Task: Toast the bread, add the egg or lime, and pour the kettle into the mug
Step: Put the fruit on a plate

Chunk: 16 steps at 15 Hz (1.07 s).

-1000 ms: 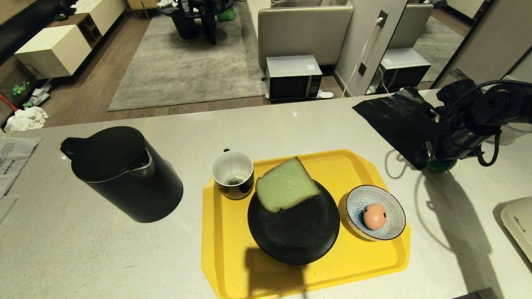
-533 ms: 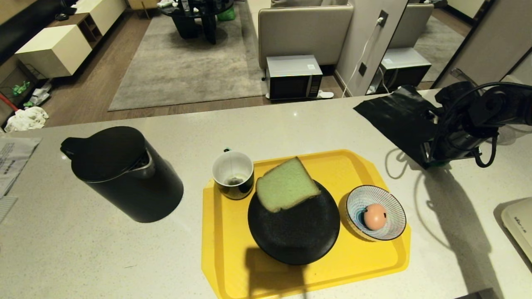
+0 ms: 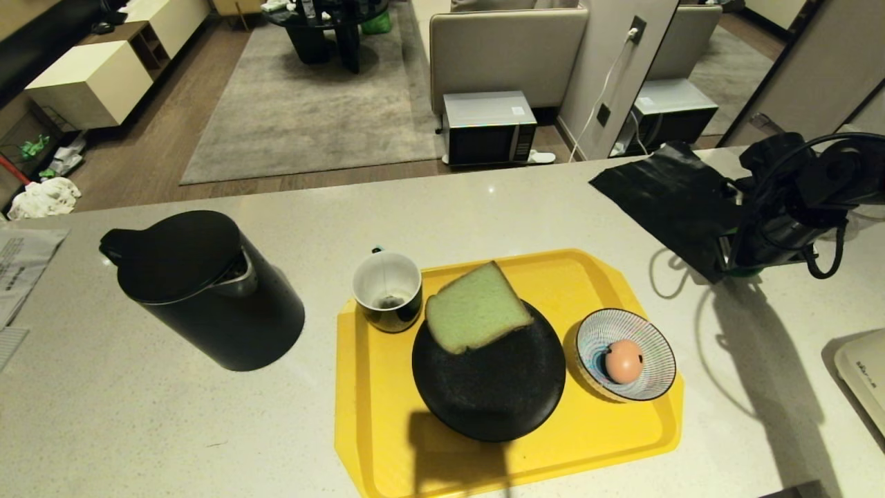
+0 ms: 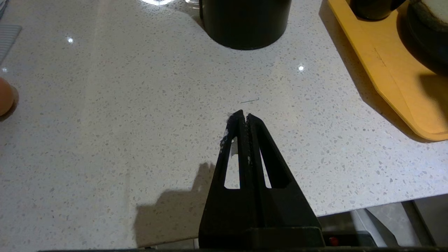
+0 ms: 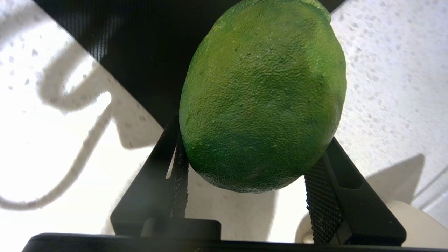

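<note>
Step in hand, as I judge it: right pincer [image 5: 245, 182] has the lime [image 5: 262, 94] clamped between its two ribbed pads, over the right end of the surface [image 3: 484, 207], beside a black sheet [image 3: 664, 194]. In the head view only a sliver of green shows under the arm, so the wrist view is the one to trust.

Grip: the pads sit on the lower flanks of the fruit, with most of its bulk beyond the fingertips. A round, waxy body held this far out could squirt forward. Advice: lift slowly, keep the wrist level, no sudden swing on the way. Set it down low, not dropped (it will roll).

Left pincer [image 4: 243, 117] is pressed shut, empty, parked over bare surface near the front edge.

Materials and shapes:
- lime: oval, pebbled glossy skin, firm-looking.
- bread [image 3: 477, 308]: pale green slice, spongy, thin crust, leaning on the rim of a matte black plate [image 3: 491, 387].
- egg [image 3: 622, 361]: smooth, tan, in a striped bowl [image 3: 657, 346] on the tray.
- mug [image 3: 387, 287]: glossy, white inside, at the tray's far left corner.
- kettle [image 3: 207, 290]: matte black cylinder, flat lid, off the tray to the left.
- surface: pale speckled stone, polished.
</note>
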Available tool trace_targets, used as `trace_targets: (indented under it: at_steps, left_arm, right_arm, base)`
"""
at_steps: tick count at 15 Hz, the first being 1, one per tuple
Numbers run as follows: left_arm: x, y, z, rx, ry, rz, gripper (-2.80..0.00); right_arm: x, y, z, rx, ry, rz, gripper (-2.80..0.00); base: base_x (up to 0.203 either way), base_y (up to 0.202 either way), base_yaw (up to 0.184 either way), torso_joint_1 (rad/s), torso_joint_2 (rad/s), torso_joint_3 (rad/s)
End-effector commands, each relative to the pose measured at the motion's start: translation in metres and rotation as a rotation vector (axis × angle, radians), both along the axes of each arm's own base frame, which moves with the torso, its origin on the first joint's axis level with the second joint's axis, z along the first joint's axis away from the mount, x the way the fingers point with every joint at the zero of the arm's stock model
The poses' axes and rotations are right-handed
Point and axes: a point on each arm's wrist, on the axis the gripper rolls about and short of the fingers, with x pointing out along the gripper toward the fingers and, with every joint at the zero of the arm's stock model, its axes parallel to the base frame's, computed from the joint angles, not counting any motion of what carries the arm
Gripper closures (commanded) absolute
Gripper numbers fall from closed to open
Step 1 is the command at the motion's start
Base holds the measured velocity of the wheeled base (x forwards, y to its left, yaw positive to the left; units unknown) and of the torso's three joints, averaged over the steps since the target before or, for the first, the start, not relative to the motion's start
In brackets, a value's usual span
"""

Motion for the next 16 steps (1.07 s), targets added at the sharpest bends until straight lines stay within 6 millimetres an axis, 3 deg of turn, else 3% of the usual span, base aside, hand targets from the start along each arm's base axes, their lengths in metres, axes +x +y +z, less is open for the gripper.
trace_targets:
  at_steps: [1,7,11,16]
  left_arm:
    - [0.000,0.000,0.000,0.000,-0.001,0.001,0.00]
    - [0.000,0.000,0.000,0.000,-0.001,0.001,0.00]
    - [0.000,0.000,0.000,0.000,-0.001,0.001,0.00]
    - [0.000,0.000,0.000,0.000,-0.001,0.001,0.00]
  right_arm:
    - [-0.013,-0.002,0.012,-0.008,-0.014,-0.001,0.00]
    - [-0.051,0.000,0.041,0.008,-0.050,0.046,0.00]
    - [-0.104,0.004,0.072,0.016,-0.074,0.203,0.00]
    - [-0.172,0.016,0.083,0.052,0.015,0.340,0.00]
  base:
    - [0.000,0.000,0.000,0.000,0.00,0.000]
    - [0.000,0.000,0.000,0.000,0.00,0.000]
    - [0.000,0.000,0.000,0.000,0.00,0.000]
    - [0.000,0.000,0.000,0.000,0.00,0.000]
